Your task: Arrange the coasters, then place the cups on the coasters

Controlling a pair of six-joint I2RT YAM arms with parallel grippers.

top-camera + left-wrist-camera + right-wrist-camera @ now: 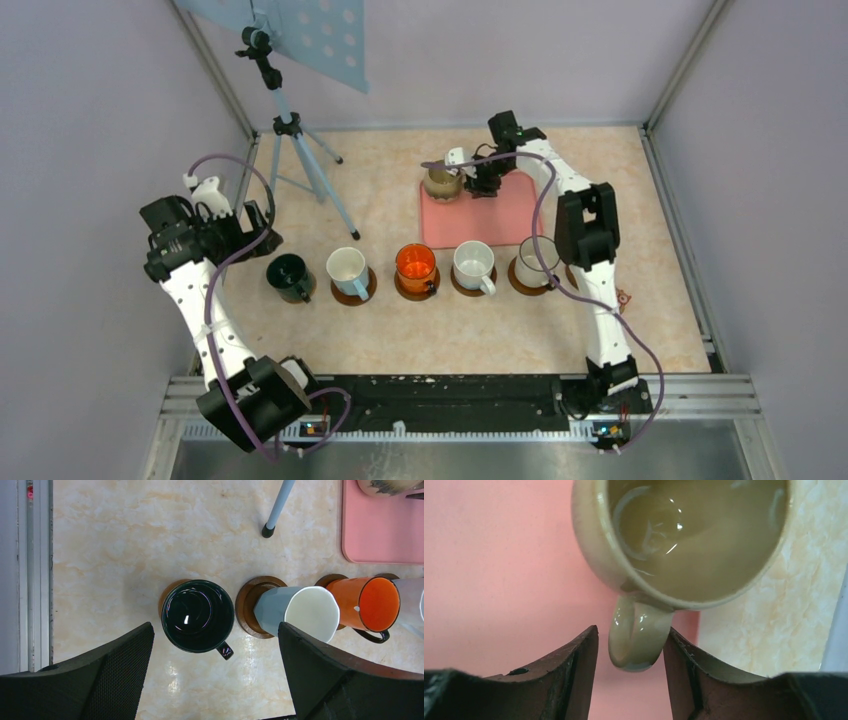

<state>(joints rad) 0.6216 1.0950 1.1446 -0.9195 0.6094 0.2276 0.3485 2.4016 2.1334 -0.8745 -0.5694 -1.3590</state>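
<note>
Five cups stand in a row on coasters: dark green [289,277], pale-blue [348,268], orange [416,265], white [473,265], and a whitish one [535,258] partly behind my right arm. The beige cup [442,182] sits at the pink tray's [490,218] left edge. My right gripper [630,650] straddles its handle [636,635]; the right finger touches it, a gap stays on the left, so it is still closing. The left gripper [215,680] hangs wide open above the table, near the dark green cup [198,615] on its tan coaster [167,592].
A tripod [300,150] stands at the back left, one leg tip [268,530] landing just behind the cup row. A small red figurine [625,297] lies at the right beside my right arm. The pale-blue cup [300,612] and orange cup [367,604] are well clear of the left gripper's right finger.
</note>
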